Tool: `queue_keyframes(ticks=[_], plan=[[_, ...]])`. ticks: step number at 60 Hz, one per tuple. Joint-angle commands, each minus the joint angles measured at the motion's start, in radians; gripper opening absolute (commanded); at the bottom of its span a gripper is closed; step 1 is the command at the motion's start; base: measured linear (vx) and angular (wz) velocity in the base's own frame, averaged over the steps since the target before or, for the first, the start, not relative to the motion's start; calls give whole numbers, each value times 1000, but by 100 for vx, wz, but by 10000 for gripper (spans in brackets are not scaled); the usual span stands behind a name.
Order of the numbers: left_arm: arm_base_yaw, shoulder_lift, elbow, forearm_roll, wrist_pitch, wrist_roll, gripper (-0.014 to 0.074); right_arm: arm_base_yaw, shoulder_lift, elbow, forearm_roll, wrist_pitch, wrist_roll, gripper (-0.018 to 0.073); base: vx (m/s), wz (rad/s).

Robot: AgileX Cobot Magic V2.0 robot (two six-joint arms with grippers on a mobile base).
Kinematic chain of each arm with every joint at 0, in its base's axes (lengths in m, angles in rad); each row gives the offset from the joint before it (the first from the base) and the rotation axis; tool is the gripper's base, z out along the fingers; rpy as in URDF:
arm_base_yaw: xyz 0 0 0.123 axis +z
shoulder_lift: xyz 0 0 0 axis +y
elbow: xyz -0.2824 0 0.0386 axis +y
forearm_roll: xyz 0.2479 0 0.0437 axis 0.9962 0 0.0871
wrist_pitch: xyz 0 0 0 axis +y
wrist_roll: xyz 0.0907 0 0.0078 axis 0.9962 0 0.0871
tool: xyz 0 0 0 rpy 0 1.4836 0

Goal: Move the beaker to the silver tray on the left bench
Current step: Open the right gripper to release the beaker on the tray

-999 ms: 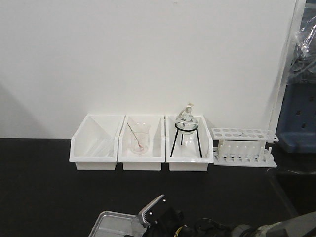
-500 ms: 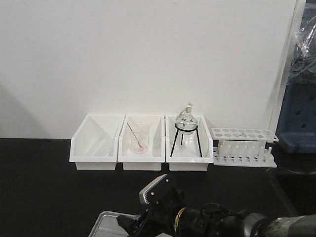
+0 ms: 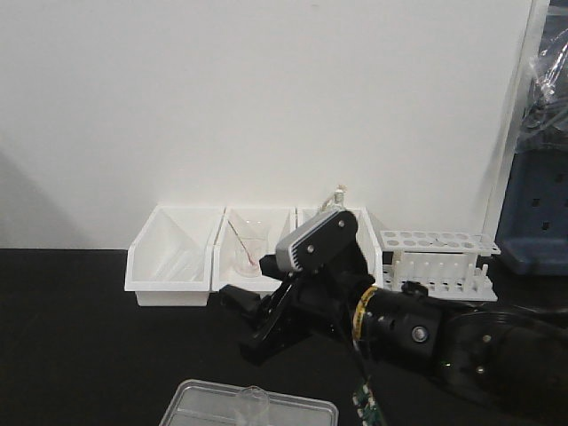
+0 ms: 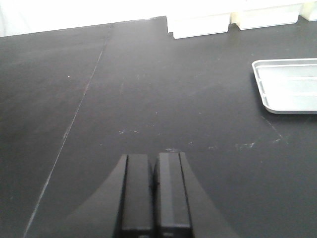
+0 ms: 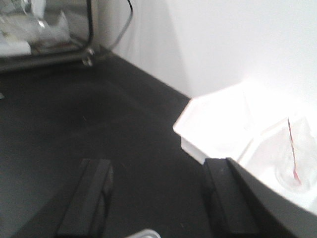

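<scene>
Right hand [image 3: 244,324] open above beaker [image 3: 252,404]

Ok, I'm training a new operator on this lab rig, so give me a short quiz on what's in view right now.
1. True or false: the beaker is inside the silver tray.
2. The right jaws are: A) shut on the beaker, B) open and empty, C) out of view.
3. Fill in: the left jaws are ____.
Key: 1 true; 2 B; 3 shut.
</scene>
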Motion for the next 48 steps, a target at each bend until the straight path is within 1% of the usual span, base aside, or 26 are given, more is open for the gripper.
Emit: queue_keyframes(ticks=[1,8,11,14,19,22,40,45,48], plan=[[-5,-7,20,-3,-81,-2,1,-1,-112,-26,-112,-45,163,397,0,0],[-5,-7,20,-3,-81,-2,1,-1,-184,-26,-365,-47,424,363,0,0],[-5,-7,20,-3,-81,-2,1,-1,-208,-26,-466,-47,500,353,0,0],[-5,-7,20,-3,-81,-2,1,-2,-223,-26,-532,-49,569,345,0,0],[-5,-7,20,-3,-81,-2,1,-2,-236,-26,-599,-52,629,332,0,0],[-5,-7,20,-3,-81,-2,1,-2,-236,-26,-613,-52,631,323,0,0],[-5,-7,20,-3,-81,-2,1,-2,-235,-26,-612,-51,630,276,0,0],[-5,-7,20,-3,-81,-2,1,-9,-235,-26,-609,-46,627,250,0,0],[-5,-7,20,-3,-81,-2,1,-25,-235,-26,-603,-83,627,219,0,0]])
